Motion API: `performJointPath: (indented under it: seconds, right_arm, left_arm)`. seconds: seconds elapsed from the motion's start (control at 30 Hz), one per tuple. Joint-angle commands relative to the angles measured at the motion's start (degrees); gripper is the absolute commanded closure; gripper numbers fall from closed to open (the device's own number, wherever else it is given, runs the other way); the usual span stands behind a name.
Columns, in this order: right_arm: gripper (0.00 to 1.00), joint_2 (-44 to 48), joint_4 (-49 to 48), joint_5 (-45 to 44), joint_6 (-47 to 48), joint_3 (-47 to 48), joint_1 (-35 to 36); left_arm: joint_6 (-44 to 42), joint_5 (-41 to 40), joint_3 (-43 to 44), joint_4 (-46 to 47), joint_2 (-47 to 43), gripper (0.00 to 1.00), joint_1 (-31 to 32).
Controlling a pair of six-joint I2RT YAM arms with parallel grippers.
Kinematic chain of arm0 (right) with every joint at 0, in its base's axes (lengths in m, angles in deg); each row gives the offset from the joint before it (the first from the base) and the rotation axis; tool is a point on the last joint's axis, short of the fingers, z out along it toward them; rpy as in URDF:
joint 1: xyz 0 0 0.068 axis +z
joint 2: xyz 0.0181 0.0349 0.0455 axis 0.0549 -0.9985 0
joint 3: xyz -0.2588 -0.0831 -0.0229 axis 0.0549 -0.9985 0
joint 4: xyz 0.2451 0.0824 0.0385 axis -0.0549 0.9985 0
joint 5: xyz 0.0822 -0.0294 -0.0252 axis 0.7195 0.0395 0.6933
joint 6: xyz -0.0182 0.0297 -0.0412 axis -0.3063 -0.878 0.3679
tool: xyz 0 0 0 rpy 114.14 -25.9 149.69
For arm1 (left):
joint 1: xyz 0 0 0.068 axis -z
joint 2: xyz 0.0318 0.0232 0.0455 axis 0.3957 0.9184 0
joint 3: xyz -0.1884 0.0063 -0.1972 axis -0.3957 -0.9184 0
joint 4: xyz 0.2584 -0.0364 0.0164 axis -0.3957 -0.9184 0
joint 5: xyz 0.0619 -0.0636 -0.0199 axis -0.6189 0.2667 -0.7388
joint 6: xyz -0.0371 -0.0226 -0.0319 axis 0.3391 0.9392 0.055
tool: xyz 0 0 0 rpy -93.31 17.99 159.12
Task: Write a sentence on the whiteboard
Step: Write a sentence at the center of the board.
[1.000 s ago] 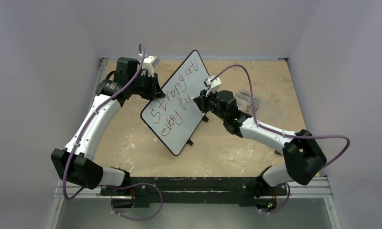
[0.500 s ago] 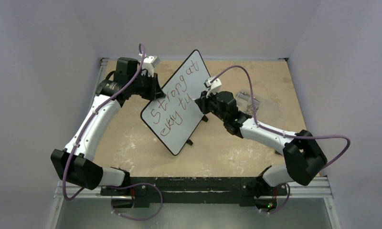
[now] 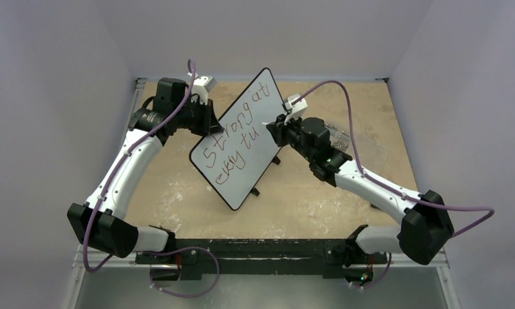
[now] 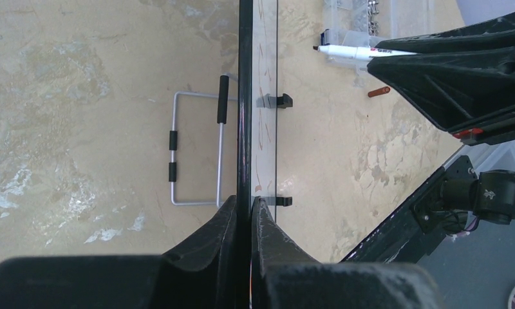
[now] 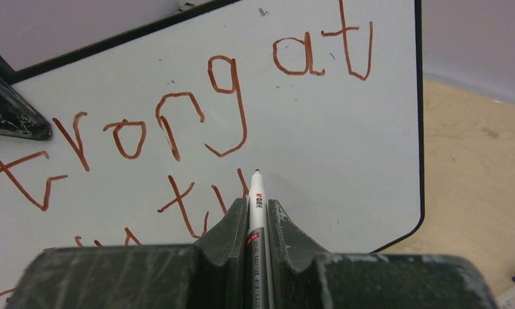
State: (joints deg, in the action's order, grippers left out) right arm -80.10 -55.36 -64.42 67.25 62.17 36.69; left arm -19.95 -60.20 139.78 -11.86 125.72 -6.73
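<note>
I judge the job half done: the sentence [image 5: 177, 122] runs in two slanted red-brown lines across the whiteboard [image 3: 258, 96], which stands propped at mid-table. My left gripper [image 4: 245, 203] pinches its edge. My right gripper [image 5: 258, 206] is clamped on the marker [image 5: 256, 190], tip just off the board beside "tu". Next I'd touch down there, pressing lightly. The table [image 3: 319, 199] is scuffed tan, and pale lilac walls [image 3: 274, 32] enclose it.

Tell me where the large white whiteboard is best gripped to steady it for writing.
Grip the thin black rim of the large white rectangular whiteboard at its left edge, coming edge-on from the left, jaws straddling front and back. The board stands propped up, and this leaves the written face free, as the left gripper shows.
</note>
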Motion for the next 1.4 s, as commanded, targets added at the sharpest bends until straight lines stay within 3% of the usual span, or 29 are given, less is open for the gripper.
performJointPath:
  seconds: [0.0, 0.7, 1.37]
  right_arm:
    - [1.00, 1.3, -1.8, -1.4, 1.4, 2.2, 0.3]
    - [1.00, -7.2, -2.3, 0.9, 2.2, 8.4, 0.2]
    - [1.00, -8.0, -4.9, 0.7, -0.1, -0.2, 0.2]
  left_arm:
    - [-3.6, -2.4, 0.3, 3.2, -2.4, 1.00, -0.2]
    - [-3.5, -2.4, 0.2, 3.2, -1.9, 1.00, -0.2]
    - [-3.5, -2.4, 0.2, 3.3, -1.5, 1.00, -0.1]
